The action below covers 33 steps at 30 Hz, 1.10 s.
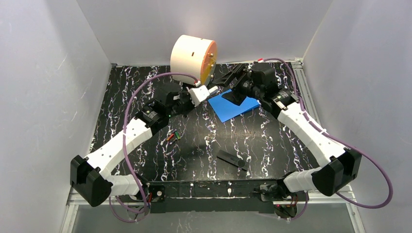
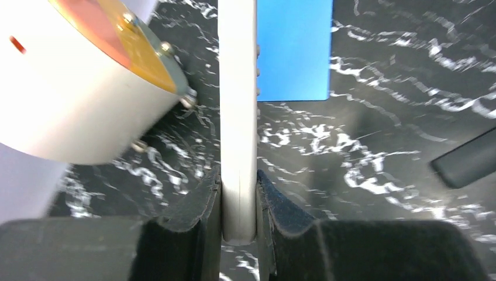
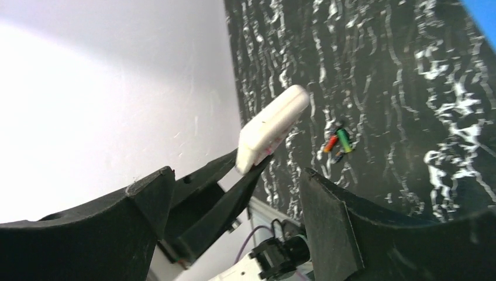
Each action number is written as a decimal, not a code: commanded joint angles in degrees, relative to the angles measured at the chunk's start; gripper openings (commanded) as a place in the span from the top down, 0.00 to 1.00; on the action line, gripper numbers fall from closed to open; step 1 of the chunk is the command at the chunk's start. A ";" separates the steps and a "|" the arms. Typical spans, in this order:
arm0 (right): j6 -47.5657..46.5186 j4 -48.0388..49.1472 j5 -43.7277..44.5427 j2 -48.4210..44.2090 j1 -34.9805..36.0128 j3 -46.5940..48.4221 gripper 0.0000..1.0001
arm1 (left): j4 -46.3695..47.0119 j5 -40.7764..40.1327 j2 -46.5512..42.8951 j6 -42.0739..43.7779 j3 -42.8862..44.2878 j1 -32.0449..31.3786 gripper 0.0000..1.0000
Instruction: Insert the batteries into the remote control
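Two tiny cylindrical batteries lie on black marbled tabletop.

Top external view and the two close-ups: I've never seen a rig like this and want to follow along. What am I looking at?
Two robot arms are bolted to a table's near edge. The wide picture looks down from above; each close-up comes from a camera on one wrist. The left arm has its jaws shut on a white remote. The right arm has open, empty jaws. On the black marbled table lie two small batteries, a slim black object, a blue sheet and a white-and-orange drum.
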 commanded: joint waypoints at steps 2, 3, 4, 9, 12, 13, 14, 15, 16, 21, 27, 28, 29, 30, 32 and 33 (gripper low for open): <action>10.10 1.89 -5.69 2.19 -0.09 3.82 0.15 | 12.18 -3.07 -2.28 22.28 -2.85 -0.38 1.00; 11.35 0.86 -5.25 2.21 -0.10 3.91 0.16 | 14.35 -3.00 -2.54 23.40 -3.73 -0.38 1.00; 12.26 -0.51 -4.26 2.20 -0.08 4.09 0.16 | 15.96 -2.22 -2.84 24.58 -4.36 -0.38 1.00; 17.15 -5.31 -3.83 3.34 -0.11 4.82 0.23 | 17.82 -0.78 -3.00 28.34 -4.83 -0.60 1.00; 19.60 -3.65 -4.09 3.81 -0.11 4.03 0.29 | 20.80 -0.85 -3.72 31.17 -6.37 -1.03 1.00; 20.45 -1.27 -3.89 3.70 -0.13 3.36 0.34 | 22.08 -0.99 -4.09 32.51 -7.16 -1.23 1.00; 21.44 1.02 -3.74 3.69 -0.13 2.86 0.38 | 23.09 -1.17 -4.33 33.63 -7.88 -1.50 1.00; 22.12 2.34 -3.57 3.89 -0.16 2.87 0.39 | 23.65 -1.37 -4.51 34.76 -8.21 -1.87 1.00; 22.63 3.06 -3.44 4.16 -0.15 3.14 0.39 | 23.79 -1.41 -4.68 35.72 -8.39 -2.05 1.00; 24.57 4.01 -4.32 5.66 -0.12 3.53 0.47 | 25.10 -1.77 -4.97 36.35 -8.48 -2.40 1.00; 26.91 5.07 -1.67 2.82 -0.17 0.13 0.71 | 25.50 -2.83 -4.73 34.57 -7.95 -2.42 1.00; 27.04 5.29 -1.46 2.46 -0.15 -0.16 0.73 | 25.50 -3.01 -4.89 34.04 -7.93 -2.45 1.00; 27.06 5.57 -1.17 2.30 -0.14 -0.28 0.76 | 25.50 -3.27 -4.94 33.13 -7.88 -2.41 0.97; 26.91 5.98 -1.01 2.12 -0.18 -0.43 0.76 | 25.50 -3.70 -4.98 31.76 -7.74 -2.41 0.85; 26.46 8.63 -0.27 1.60 -0.18 -1.28 0.79 | 25.50 -5.26 -5.25 27.66 -7.30 -2.49 0.48; 25.94 10.62 0.13 1.25 -0.19 -1.92 0.79 | 25.50 -6.34 -5.54 24.69 -7.12 -2.49 0.27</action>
